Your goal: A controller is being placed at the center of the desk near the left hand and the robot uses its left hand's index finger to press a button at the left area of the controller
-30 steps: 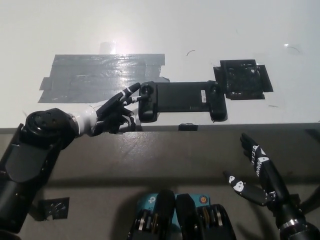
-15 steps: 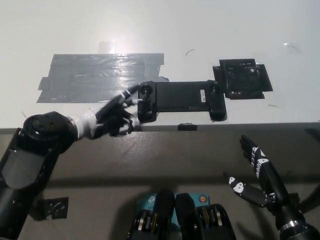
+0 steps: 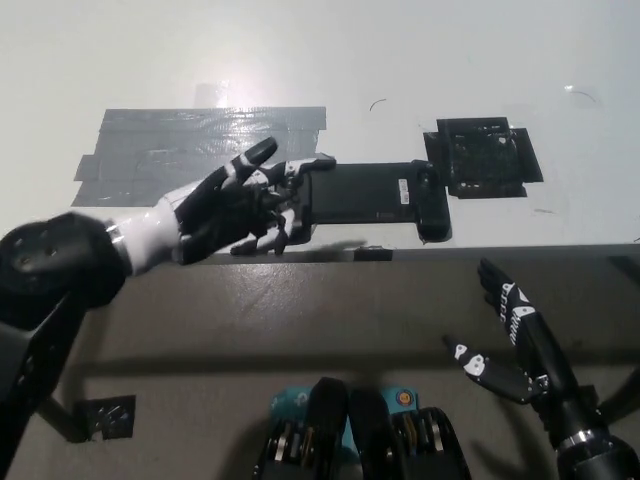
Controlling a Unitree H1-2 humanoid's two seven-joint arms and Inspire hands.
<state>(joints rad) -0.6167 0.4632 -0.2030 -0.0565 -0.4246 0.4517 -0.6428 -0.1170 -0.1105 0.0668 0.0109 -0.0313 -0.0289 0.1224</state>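
Index finger extended and holding nothing, my left hand (image 3: pixel 225 212) covers the left end of the controller (image 3: pixel 375 195) near the surface's (image 3: pixel 400 60) front edge, while my right hand (image 3: pixel 505 335) rests open lower right.

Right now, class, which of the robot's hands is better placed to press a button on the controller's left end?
Left. The left hand covers the controller's left end; the right hand hangs below the desk edge.

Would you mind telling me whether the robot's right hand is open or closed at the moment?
Open. The right hand rests low at the picture's right, below the desk edge, fingers spread apart and holding nothing.
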